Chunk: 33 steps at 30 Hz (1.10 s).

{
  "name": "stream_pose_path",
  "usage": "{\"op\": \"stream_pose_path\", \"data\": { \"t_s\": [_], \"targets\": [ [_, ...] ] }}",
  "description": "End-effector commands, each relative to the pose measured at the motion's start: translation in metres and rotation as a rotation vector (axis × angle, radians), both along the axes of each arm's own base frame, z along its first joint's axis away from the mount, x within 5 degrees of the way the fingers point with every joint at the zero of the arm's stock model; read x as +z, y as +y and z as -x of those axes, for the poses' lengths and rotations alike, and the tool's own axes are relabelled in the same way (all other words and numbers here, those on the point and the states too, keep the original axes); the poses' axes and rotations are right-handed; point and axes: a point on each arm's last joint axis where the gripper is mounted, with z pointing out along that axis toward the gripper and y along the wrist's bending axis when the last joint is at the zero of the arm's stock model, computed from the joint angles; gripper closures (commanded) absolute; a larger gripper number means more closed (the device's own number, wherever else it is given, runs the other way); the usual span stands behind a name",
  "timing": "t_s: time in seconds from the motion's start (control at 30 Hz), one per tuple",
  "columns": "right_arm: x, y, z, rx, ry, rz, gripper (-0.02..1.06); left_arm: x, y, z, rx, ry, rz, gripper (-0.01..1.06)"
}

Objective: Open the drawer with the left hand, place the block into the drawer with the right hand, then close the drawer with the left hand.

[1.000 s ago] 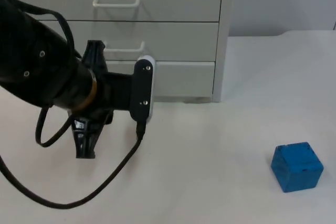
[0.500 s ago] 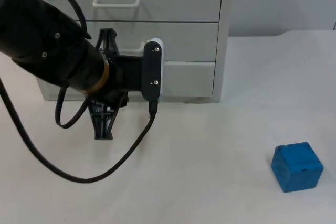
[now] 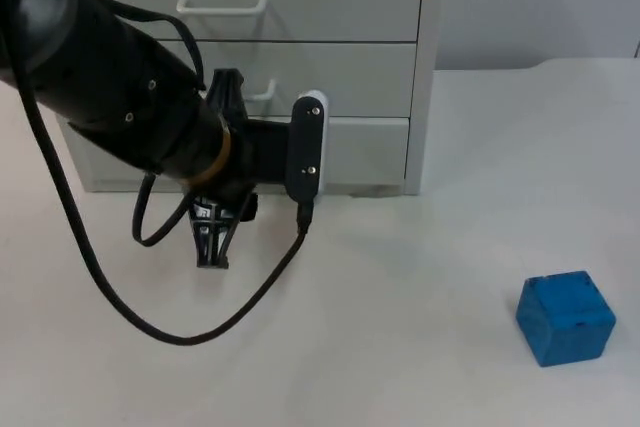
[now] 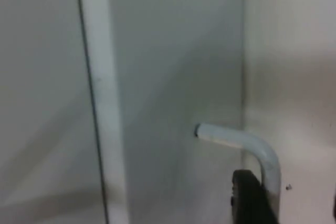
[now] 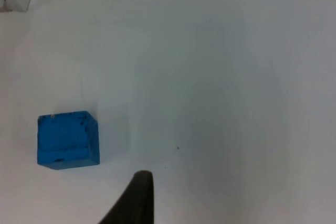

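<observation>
Table: white top, everything's sitting on it.
Drawer unit: grey, three drawers stacked, all pushed in, at the back of the table.
Left gripper: low in front of the bottom drawer, right by its white handle; can't tell how far open the fingers are, nothing visibly held.
Block: blue cube, well apart from the drawers.
Right gripper: waiting near the block, can't tell its opening either.

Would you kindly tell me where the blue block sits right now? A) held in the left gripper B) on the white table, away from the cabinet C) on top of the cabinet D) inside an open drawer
B: the blue block rests on the white table, apart from the cabinet, whose drawers are all shut.
</observation>
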Motion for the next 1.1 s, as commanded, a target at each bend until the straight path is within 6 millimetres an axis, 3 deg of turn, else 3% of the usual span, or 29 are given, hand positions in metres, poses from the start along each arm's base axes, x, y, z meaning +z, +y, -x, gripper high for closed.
{"op": "stream_pose_path", "data": {
  "t_s": [0.0, 0.07, 0.1, 0.13, 0.27, 0.43, 0.57, 0.63, 0.73, 0.87, 1.07],
  "targets": [
    [0.000, -0.001, 0.000, -0.007, -0.010, -0.004, 0.00, -0.009, 0.006, -0.002, 0.026, 0.020, -0.003, 0.74],
    [0.000, -0.001, 0.000, -0.007, -0.010, -0.004, 0.00, -0.011, 0.007, -0.002, 0.029, 0.027, -0.003, 0.95],
    [0.000, -0.001, 0.000, -0.007, -0.010, -0.004, 0.00, -0.011, 0.007, -0.002, 0.029, 0.027, -0.003, 0.95],
    [0.000, -0.001, 0.000, -0.007, -0.010, -0.004, 0.00, -0.011, 0.007, -0.002, 0.028, 0.028, -0.002, 1.06],
    [0.000, -0.001, 0.000, -0.006, -0.014, -0.005, 0.00, -0.010, 0.007, -0.001, 0.023, 0.034, 0.005, 1.05],
    [0.000, -0.001, 0.000, -0.006, -0.016, -0.005, 0.00, -0.014, 0.002, 0.025, -0.016, 0.079, -0.016, 1.05],
    [0.000, -0.001, 0.000, -0.006, -0.016, -0.005, 0.00, -0.016, -0.001, 0.082, -0.058, 0.170, -0.042, 1.05],
    [0.000, -0.001, 0.000, -0.006, -0.016, -0.005, 0.00, -0.016, -0.001, 0.088, -0.061, 0.177, -0.046, 1.05],
    [0.000, -0.001, 0.000, -0.003, -0.016, -0.002, 0.00, -0.014, -0.003, 0.121, -0.063, 0.224, -0.042, 1.05],
    [0.000, -0.001, 0.000, -0.002, -0.014, 0.000, 0.00, -0.013, -0.003, 0.135, -0.076, 0.237, -0.050, 1.05],
    [0.000, -0.001, 0.000, -0.002, -0.014, 0.000, 0.00, -0.014, -0.003, 0.138, -0.060, 0.256, -0.039, 1.05]
  ]
}}
